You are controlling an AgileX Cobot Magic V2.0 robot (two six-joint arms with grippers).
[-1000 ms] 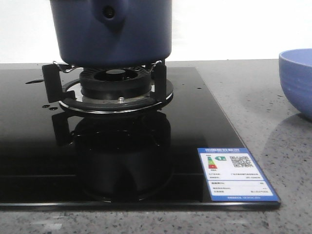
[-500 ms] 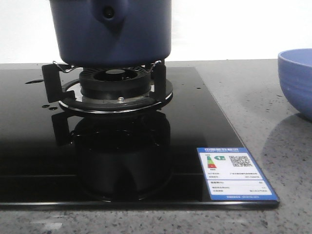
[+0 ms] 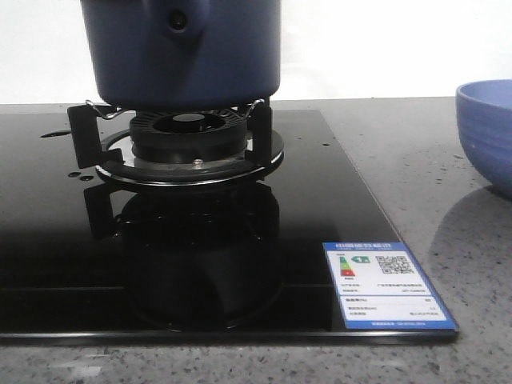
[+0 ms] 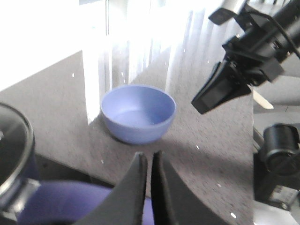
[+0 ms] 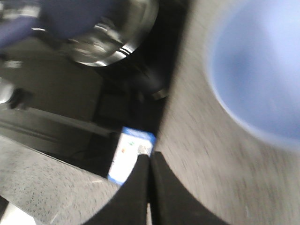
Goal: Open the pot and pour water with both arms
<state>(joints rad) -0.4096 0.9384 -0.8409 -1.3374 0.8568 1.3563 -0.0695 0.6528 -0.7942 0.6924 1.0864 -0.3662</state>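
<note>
The large dark navy-blue round pot (image 3: 182,52) with glossy walls sits on the black pronged burner stand (image 3: 186,144) of the black glass hob (image 3: 72,264), toward the hob's far edge, its stubby handle socket with the round hole (image 3: 178,19) facing the front camera. In the left wrist view a glass lid with a metal rim (image 4: 14,154) appears to rest on the pot, so I judge the opening step not yet done.

Off the hob's right edge, on the grey speckled bench (image 3: 416,176), stands the lighter blue round bowl (image 3: 486,132), well apart from the pot. A blue-and-white energy label (image 3: 389,285) sits at the hob's near right corner.

The left gripper (image 4: 149,166) has its fingers pressed together on nothing, poised above the pot's side and aimed toward the bowl. The right gripper (image 5: 149,168) is likewise closed and empty, over the bench beside the hob's right edge near the label; its view is blurred, suggesting motion. In the left wrist view the right arm (image 4: 243,61) hangs above the bench.

The approach seems in hand. Next, one pincer must spread and take the lid's knob, which is not visible here, while the other goes for the handle.
</note>
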